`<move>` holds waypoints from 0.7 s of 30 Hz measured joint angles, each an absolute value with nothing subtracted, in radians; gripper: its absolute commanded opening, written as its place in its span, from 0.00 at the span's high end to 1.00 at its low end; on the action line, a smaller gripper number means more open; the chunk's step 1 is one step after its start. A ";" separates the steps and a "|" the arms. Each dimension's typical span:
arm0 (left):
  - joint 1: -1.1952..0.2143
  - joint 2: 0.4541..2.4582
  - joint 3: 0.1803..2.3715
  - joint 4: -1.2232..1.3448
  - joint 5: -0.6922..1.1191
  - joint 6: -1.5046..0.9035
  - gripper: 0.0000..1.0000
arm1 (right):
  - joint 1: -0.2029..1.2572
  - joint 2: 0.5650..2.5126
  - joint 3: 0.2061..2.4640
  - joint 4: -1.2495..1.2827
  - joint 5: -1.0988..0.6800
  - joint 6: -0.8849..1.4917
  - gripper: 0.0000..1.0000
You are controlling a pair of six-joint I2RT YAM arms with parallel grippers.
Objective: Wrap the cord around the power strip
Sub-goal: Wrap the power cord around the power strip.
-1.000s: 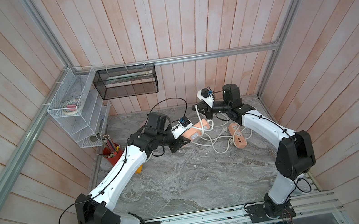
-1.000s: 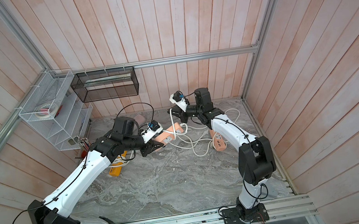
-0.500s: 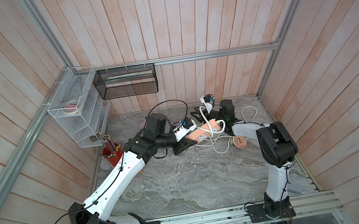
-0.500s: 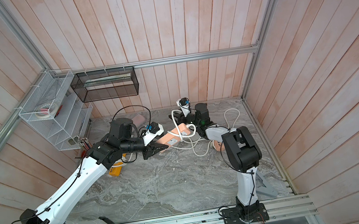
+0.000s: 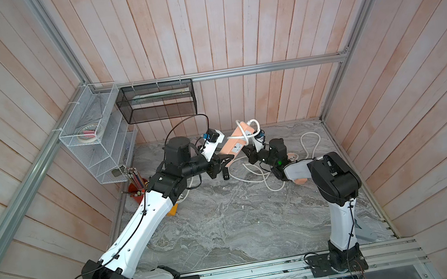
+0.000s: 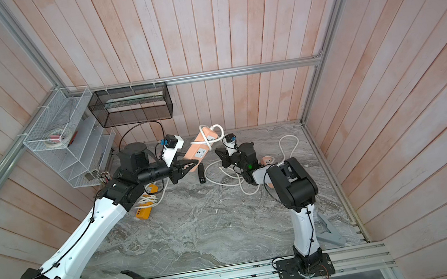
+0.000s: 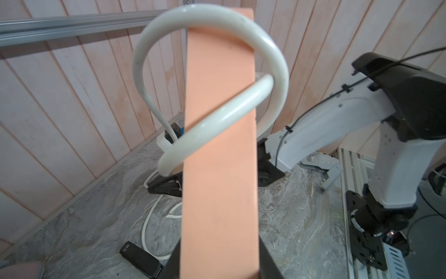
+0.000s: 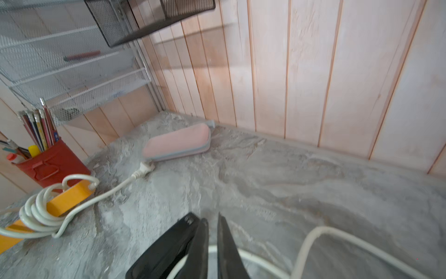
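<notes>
Marbled tabletop bears loose cord; yellow strip; red cup.

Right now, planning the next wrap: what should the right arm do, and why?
Probably raise the right gripper, shut low beside the slack, and carry cord over the power strip. The left gripper holds it tilted up with few loose loops; most cord lies on the table.

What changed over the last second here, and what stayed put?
The right gripper dropped from above the power strip toward the table, letting go of the cord and shutting again. A loop now rings the strip's far end, which swung upward. The left gripper stayed clamped on the strip.
</notes>
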State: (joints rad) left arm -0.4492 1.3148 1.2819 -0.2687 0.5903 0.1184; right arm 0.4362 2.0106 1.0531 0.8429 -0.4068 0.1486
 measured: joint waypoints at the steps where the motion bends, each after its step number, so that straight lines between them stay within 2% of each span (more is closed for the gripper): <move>1: -0.434 1.319 1.279 -0.246 0.583 0.092 1.00 | 0.460 1.990 1.040 0.801 -0.382 0.115 0.95; 9: -0.313 1.405 1.291 -0.114 0.522 -0.044 1.00 | 0.604 1.780 0.955 0.520 -0.206 -0.097 1.00; 16: -0.327 1.539 1.406 -0.340 0.193 0.201 1.00 | 0.651 1.590 0.878 0.408 0.051 -0.285 1.00; 21: -0.391 1.620 1.426 -0.476 0.057 0.347 1.00 | 0.746 1.446 0.830 0.448 0.178 -0.475 1.00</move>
State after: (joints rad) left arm -0.3908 1.6203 1.4258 -0.4755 0.0570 0.3470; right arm 0.7456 1.4456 0.8295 0.4480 0.1783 -0.4747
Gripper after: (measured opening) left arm 0.330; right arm 0.069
